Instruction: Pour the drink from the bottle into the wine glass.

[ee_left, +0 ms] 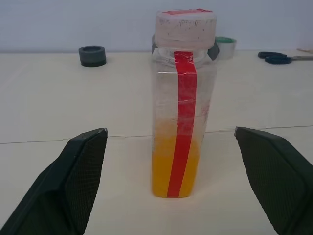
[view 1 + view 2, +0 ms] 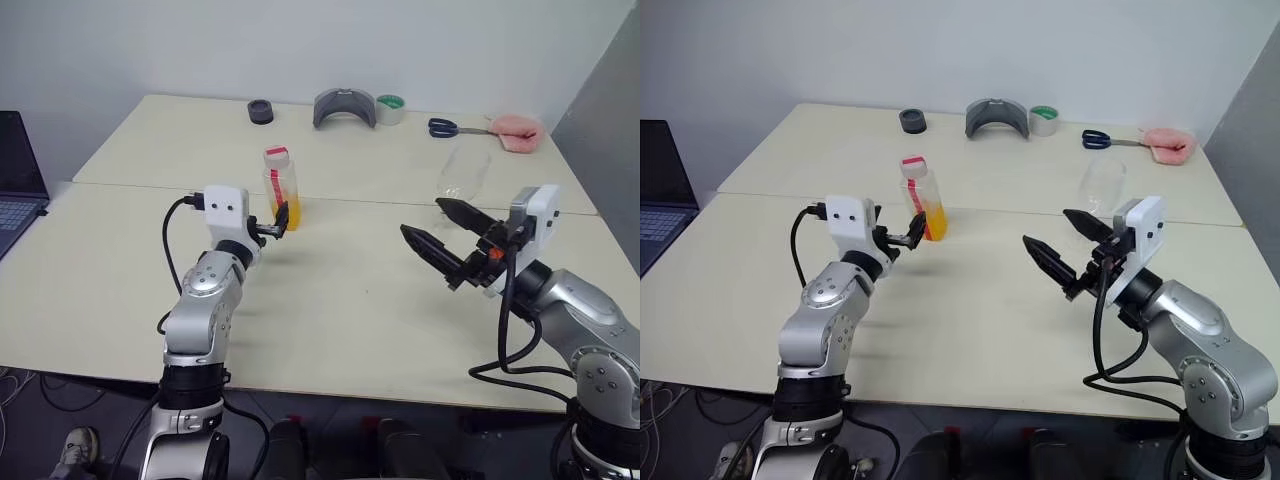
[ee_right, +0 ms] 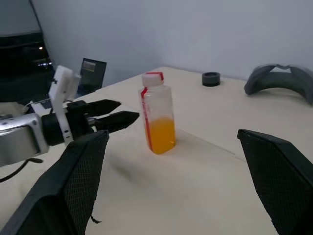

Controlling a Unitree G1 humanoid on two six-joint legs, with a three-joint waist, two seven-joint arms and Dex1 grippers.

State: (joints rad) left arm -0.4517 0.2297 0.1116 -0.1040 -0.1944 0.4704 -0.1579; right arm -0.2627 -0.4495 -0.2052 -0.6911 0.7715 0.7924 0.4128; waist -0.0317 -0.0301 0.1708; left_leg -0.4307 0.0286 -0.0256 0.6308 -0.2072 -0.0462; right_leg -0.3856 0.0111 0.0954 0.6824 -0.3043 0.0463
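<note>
The bottle stands upright mid-table, capped white and pink, with a red stripe down its front. The orange drink fills roughly its lower third. My left gripper is open just in front of the bottle, one finger on each side and neither touching it. The clear wine glass stands upright farther right, beyond my right gripper. That gripper is open and empty, raised above the table and pointing toward the bottle.
Along the far edge lie a black ring, a grey curved object, a tape roll, scissors and a pink cloth. A laptop sits off the table's left side.
</note>
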